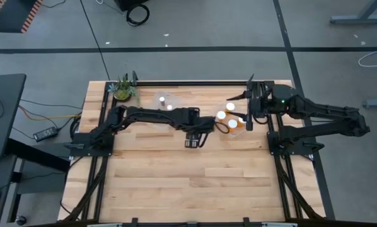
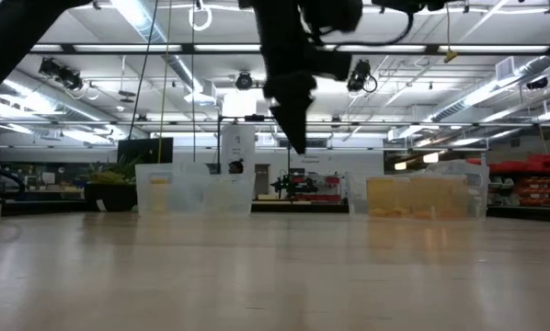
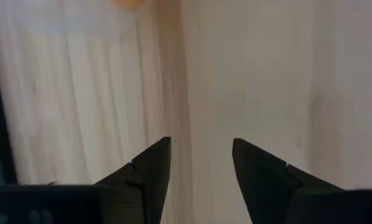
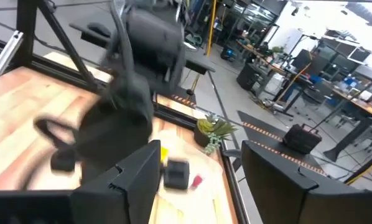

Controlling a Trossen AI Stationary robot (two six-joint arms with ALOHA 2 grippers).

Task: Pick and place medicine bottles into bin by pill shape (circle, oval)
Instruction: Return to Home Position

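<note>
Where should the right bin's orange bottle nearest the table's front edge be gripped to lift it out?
By its white cap, from straight above: it seems to stand cap-up in the clear bin, whose walls and neighbouring bottles likely block the sides. The open left gripper hangs nearest.
</note>
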